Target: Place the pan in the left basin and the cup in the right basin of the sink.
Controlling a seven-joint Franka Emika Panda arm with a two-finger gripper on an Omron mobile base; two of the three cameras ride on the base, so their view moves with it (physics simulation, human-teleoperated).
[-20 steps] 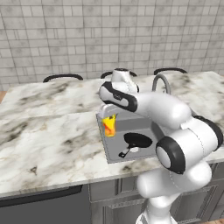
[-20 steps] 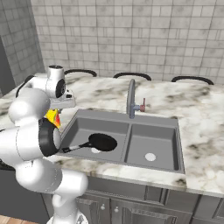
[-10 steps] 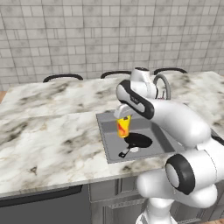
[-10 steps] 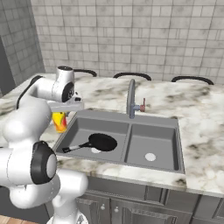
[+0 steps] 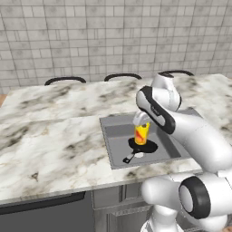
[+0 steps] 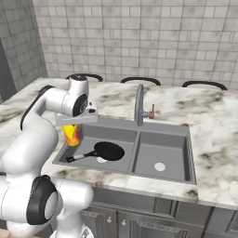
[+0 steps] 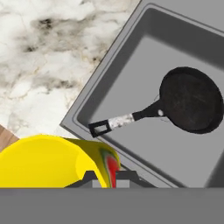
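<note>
The hand is closed on the rim of the yellow cup, holding it in the air over the near-left corner of the left basin, where the pan lies flat on the bottom, apart from the cup
</note>
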